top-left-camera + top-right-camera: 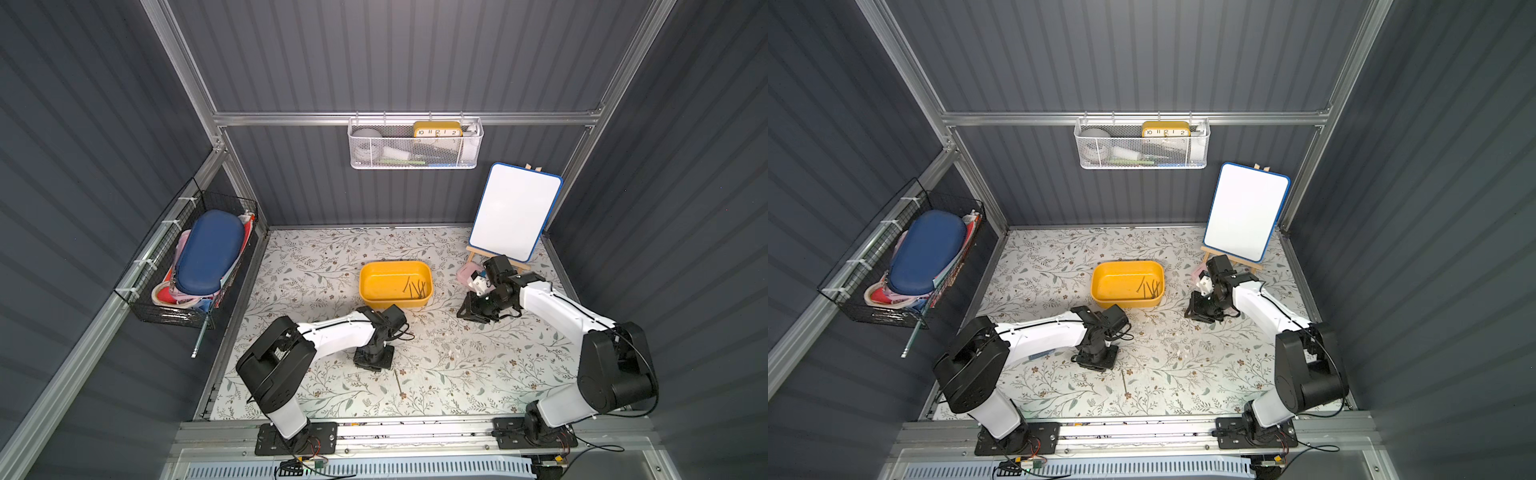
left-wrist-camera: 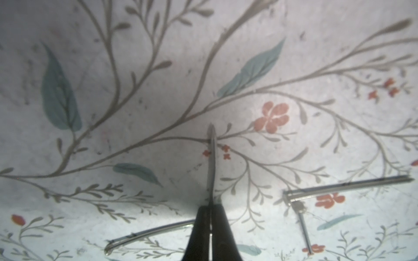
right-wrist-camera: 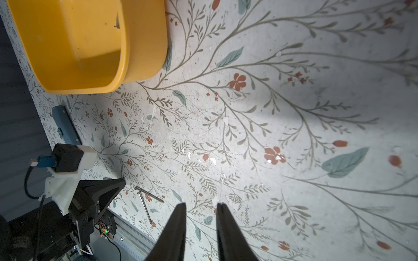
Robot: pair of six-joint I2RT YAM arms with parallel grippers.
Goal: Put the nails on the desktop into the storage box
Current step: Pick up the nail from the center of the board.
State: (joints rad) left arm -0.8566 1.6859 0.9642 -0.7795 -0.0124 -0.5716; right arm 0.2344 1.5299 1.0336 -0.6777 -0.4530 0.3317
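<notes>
The left gripper (image 2: 211, 210) is clamped on one nail (image 2: 211, 162). The nail sticks out sideways from between the fingertips, its long axis roughly square to the fingers. Whether its far end touches the desktop (image 1: 316, 266) cannot be told.

In a top view the storage box (image 1: 374, 278) lies at about 12 to 1 o'clock from that gripper and near it. The carry therefore looks short and falls to the left arm. The right gripper (image 3: 201, 209) hangs at about 4 o'clock from the box, its jaws part way apart and empty.

A cluster of nails (image 1: 415, 287) lies crossed in the 3 o'clock end of the box. Other loose nails (image 2: 346, 186) lie flat on the desktop just beside the left gripper, and one loose nail (image 1: 398, 380) shows at 5 o'clock from it.

The nails are thin, straight, dull grey metal with small flat heads. They are easy to miss against the printed twigs.
</notes>
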